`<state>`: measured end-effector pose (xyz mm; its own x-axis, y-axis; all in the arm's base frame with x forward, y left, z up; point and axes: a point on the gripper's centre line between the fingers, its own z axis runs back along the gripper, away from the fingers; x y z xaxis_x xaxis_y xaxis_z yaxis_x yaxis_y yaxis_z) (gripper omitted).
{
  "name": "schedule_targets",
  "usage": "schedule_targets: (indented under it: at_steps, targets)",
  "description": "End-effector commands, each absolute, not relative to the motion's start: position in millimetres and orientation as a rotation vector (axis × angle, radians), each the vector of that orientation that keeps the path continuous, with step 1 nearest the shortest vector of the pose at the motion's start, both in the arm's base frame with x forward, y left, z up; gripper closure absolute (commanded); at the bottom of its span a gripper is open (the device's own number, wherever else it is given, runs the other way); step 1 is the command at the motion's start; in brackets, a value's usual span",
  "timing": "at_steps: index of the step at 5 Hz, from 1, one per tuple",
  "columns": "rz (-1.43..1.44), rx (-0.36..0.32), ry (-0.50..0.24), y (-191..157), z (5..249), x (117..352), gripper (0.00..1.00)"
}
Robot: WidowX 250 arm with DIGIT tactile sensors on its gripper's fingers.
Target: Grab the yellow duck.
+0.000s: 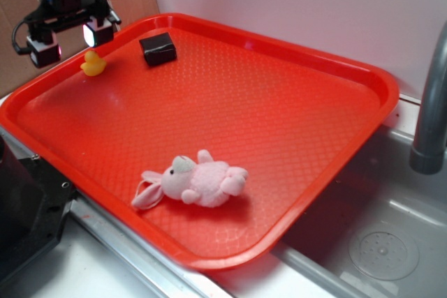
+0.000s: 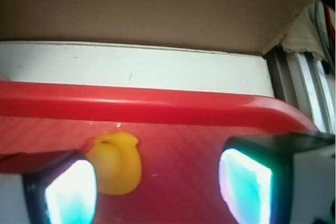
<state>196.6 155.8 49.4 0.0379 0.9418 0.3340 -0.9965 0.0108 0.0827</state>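
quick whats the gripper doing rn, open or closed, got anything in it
Gripper: open and empty, above the duck, which sits on the tray beside one finger.

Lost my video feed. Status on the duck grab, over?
Gripper open, above the tray's far left corner. Yellow duck on the tray just below it, not gripped, nearer one finger. Black block beside it, clear.

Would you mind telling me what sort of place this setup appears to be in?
Probably a kitchen-style sink station: a grey faucet stands over a metal sink basin with a drain, and a red tray rests across it.
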Motion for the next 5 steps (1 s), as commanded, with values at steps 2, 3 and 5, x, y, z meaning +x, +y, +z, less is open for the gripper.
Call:
schedule_targets:
  at_steps: [2, 3, 5]
  targets:
    - [1.572, 0.262, -0.253, 175, 39, 192, 0.00]
    - [1.576, 0.273, -0.252, 177, 36, 192, 0.00]
    - [1.592, 0.281, -0.271, 178, 31, 189, 1.00]
